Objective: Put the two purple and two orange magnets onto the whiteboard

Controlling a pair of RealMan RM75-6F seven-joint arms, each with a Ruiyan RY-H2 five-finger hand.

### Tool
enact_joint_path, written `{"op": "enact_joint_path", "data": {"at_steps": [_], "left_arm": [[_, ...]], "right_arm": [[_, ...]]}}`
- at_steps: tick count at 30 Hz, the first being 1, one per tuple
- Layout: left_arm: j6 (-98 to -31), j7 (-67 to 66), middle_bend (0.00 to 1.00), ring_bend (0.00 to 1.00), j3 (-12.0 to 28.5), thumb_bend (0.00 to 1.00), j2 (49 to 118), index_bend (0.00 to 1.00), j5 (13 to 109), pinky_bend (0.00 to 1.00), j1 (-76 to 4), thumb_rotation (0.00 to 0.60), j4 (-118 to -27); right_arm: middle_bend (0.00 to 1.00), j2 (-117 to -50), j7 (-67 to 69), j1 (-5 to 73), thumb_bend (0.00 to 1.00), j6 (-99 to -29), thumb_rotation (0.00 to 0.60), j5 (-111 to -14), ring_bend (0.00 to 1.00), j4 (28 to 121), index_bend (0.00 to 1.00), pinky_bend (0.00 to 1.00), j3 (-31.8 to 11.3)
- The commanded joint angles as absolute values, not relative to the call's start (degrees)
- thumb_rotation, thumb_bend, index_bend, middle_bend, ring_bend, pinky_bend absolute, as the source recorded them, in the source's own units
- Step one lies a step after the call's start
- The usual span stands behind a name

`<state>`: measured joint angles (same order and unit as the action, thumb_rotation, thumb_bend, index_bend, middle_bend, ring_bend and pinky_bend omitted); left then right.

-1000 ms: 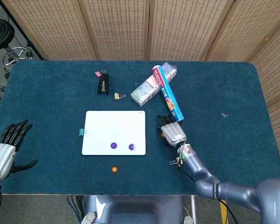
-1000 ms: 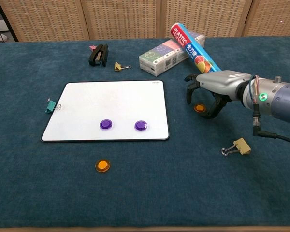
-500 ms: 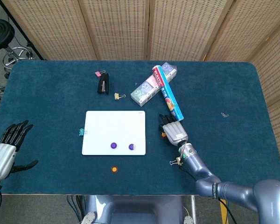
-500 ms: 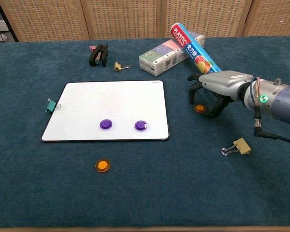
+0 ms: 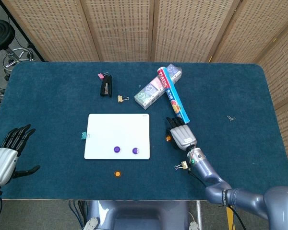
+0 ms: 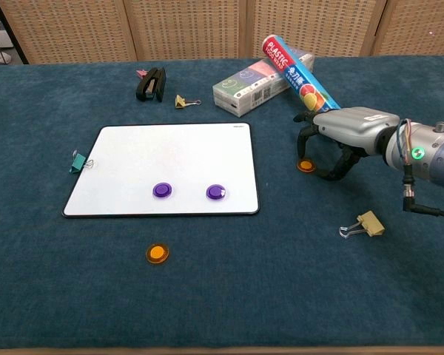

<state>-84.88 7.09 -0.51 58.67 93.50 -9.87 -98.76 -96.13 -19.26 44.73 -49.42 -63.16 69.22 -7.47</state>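
My right hand [image 6: 339,140] arches over one round orange magnet [image 6: 305,166] right of the white rectangular whiteboard [image 6: 170,159], fingers curled beside it, gripping nothing; it has slid rightward. Two round purple magnets [image 6: 162,190] sit on the board; the second orange magnet [image 6: 157,254] lies below it. My left hand [image 5: 7,154] rests spread, empty
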Motion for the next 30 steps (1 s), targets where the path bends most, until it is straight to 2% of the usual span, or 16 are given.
{"op": "enact_joint_path", "data": {"at_steps": [1, 15, 30], "left_arm": [[-84.9, 7.1, 0.0, 0.0, -0.5, 0.07, 58.6, 0.02, 93.6, 0.0, -9.8, 0.6, -98.8], [-84.7, 7.5, 0.0, 0.0, -0.4, 0.07, 58.5, 0.02, 93.7, 0.0, -9.8, 0.6, -98.9], [-84.3, 8.4, 0.0, 0.0, -0.5, 0.07, 58.1, 0.02, 93.9, 0.0, -9.8, 0.6, -99.0]], "right_arm": [[0.0, -96.6, -18.6, 44.4, 0.4, -49.6, 0.6, -64.0, 0.0, 68.5, 0.36, 0.0, -7.2], [0.0, -98.5, -15.1, 43.8, 0.4, -49.2, 0.6, -66.8, 0.0, 65.1, 0.38, 0.0, -7.2], [0.0, -99.8, -11.3, 43.0, 0.4, -50.3, 0.6, -68.9, 0.0, 63.8, 0.51, 0.0, -8.3]]}}
